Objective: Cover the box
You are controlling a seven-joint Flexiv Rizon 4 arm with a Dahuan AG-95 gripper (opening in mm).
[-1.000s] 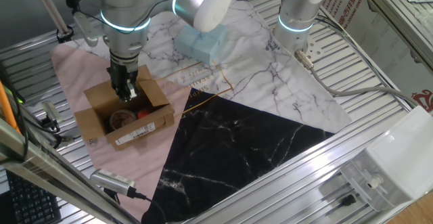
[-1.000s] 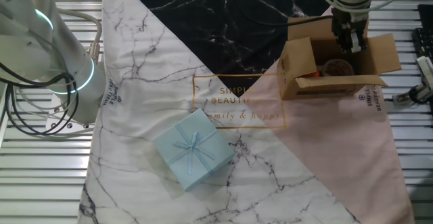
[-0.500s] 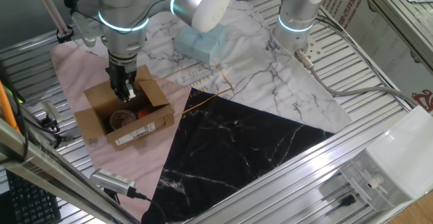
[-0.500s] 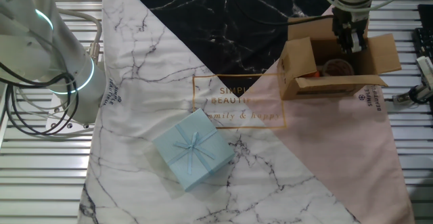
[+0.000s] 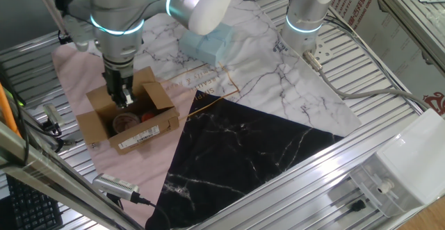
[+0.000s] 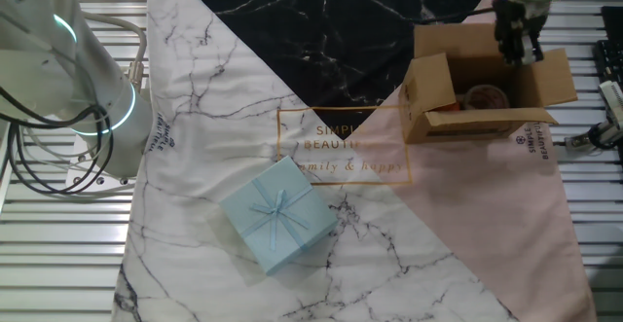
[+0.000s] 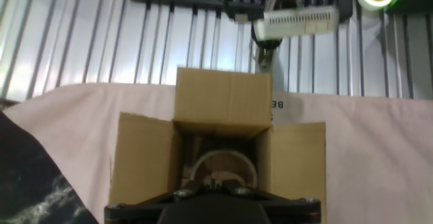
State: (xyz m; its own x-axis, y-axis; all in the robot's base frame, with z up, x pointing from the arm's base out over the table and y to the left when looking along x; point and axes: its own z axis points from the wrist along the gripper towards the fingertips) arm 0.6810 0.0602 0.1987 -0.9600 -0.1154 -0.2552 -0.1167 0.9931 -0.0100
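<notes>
Gripper (image 5: 123, 98) position: we find it above the open mouth of the box (image 5: 128, 115), toward the flap on the far side from the white label (image 5: 142, 137), and its jaws are pressed together; nothing is seen between them. Compared with the frames taken a second and half a second ago, the arm has risen and shifted sideways off the centre of the opening, so the round container (image 6: 485, 97) inside the box now shows more fully. We judge this as a withdrawal from the cavity ahead of working a flap. All four flaps remain open, so no part of the covering is done. The box has not moved: it sits on the pink cloth (image 6: 506, 215), well apart from the pale blue package (image 6: 277, 215).
</notes>
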